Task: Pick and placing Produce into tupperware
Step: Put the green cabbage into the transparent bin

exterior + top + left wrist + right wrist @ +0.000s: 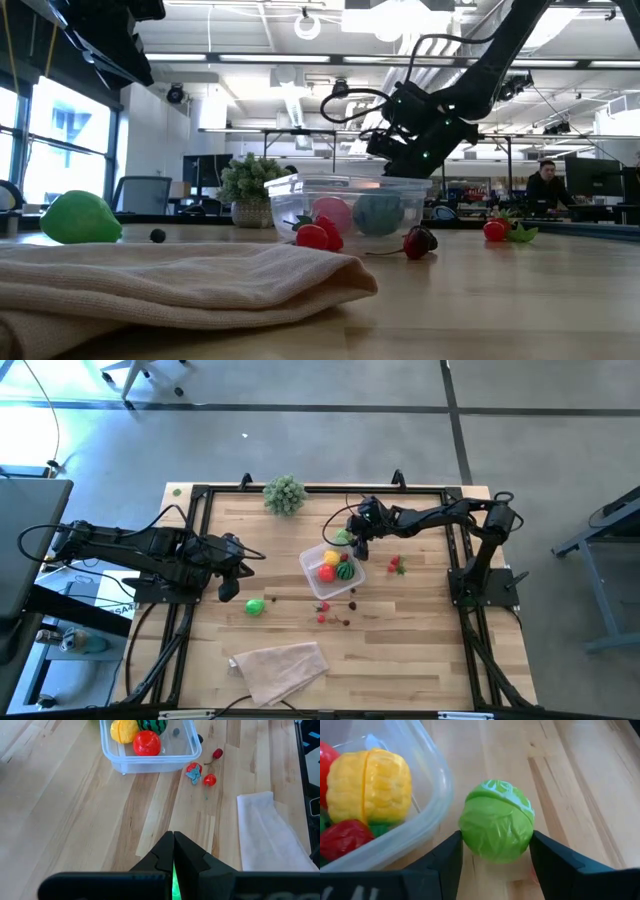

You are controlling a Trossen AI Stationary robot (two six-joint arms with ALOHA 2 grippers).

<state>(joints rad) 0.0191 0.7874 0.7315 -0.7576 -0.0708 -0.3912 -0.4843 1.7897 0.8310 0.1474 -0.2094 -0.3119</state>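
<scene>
The clear tupperware (312, 563) stands mid-table. It holds a yellow piece (369, 785), a red one (146, 743) and a striped green one (346, 571). My right gripper (496, 840) stands at its far side, shut on a round green cabbage-like piece (496, 822). More produce lies on the wood: a green fruit (255, 607), small red pieces (397, 565) and tiny dark-red ones (338, 615). My left gripper (173, 837) hangs shut over the table's left part and holds nothing. My right gripper pinches the green piece by its two opposite sides (465, 827), one finger on each. The fingers slant down from the table's far right. The piece sits just outside the tupperware's wall (437, 805), low over the wood. I cannot tell whether it is lifted clear.
A beige cloth (283, 668) lies near the front edge, left of centre. A bushy pale-green plant ball (284, 494) stands at the far edge. A black frame (200, 495) borders the table. Bare wood lies between the tupperware and the left gripper.
</scene>
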